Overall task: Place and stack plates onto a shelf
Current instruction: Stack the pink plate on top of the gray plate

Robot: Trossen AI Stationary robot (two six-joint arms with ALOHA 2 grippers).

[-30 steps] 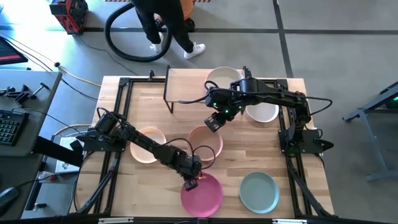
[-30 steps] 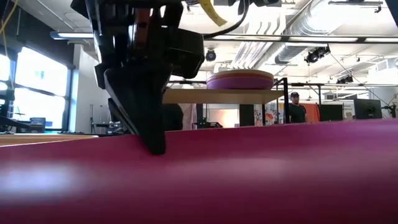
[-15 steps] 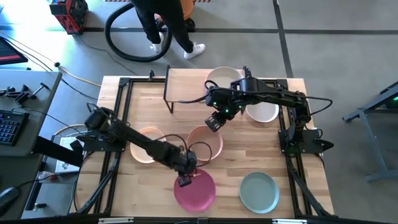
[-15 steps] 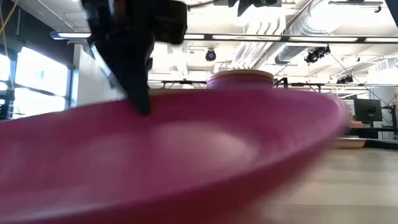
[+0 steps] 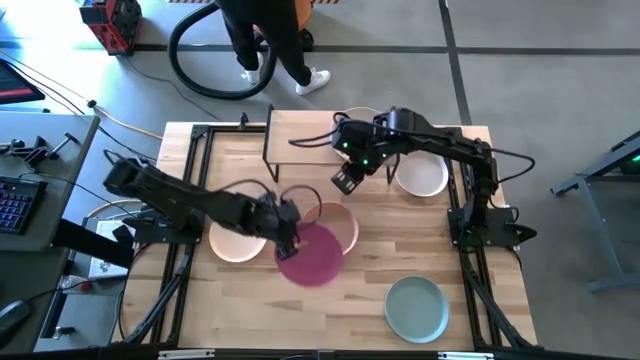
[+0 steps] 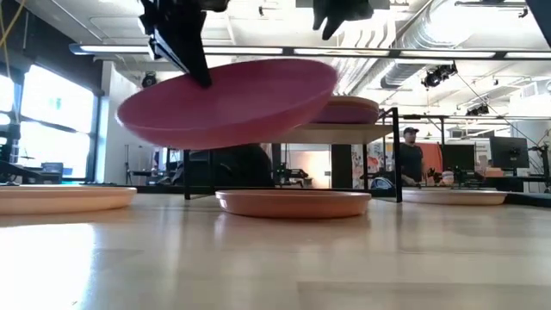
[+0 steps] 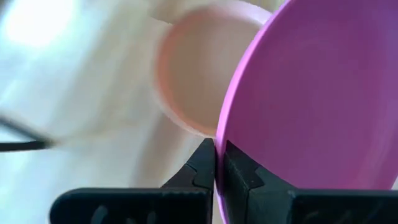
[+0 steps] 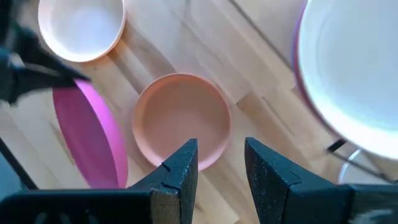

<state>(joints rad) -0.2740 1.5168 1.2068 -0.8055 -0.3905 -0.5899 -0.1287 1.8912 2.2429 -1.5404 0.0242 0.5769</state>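
My left gripper (image 5: 287,236) is shut on the magenta plate (image 5: 311,256), which hangs in the air (image 6: 228,102) above the table's middle. The tan-pink plate (image 5: 340,225) rests flat on its base just beyond, and the cream plate (image 5: 233,242) lies to its left. My right gripper (image 5: 347,181) hovers open by the shelf (image 5: 298,138), above the tan-pink plate (image 8: 180,118). The shelf carries a stack with a purple plate (image 6: 344,112) and a pale one on top (image 8: 354,68). White (image 5: 421,176) and pale teal (image 5: 417,308) plates lie on the table. My left gripper pinches the magenta plate's rim (image 7: 225,134) between its two fingers (image 7: 204,167), one on the inner face and one on the outer. The fingers come from the table's left. The plate is lifted clear of the table and slightly tilted (image 6: 228,102).
Black frame rails run along the table's left (image 5: 190,180) and right (image 5: 465,230) sides. Cables (image 5: 300,195) loop over the tabletop near the tan-pink plate. A person (image 5: 265,40) stands beyond the far edge. Bare wood lies between the magenta and teal plates.
My left gripper has carried the magenta plate up off the table near its near edge and toward the far and left side; the plate is now lifted clear beside the tan-pink plate. My right gripper has drawn back a little toward the far edge.
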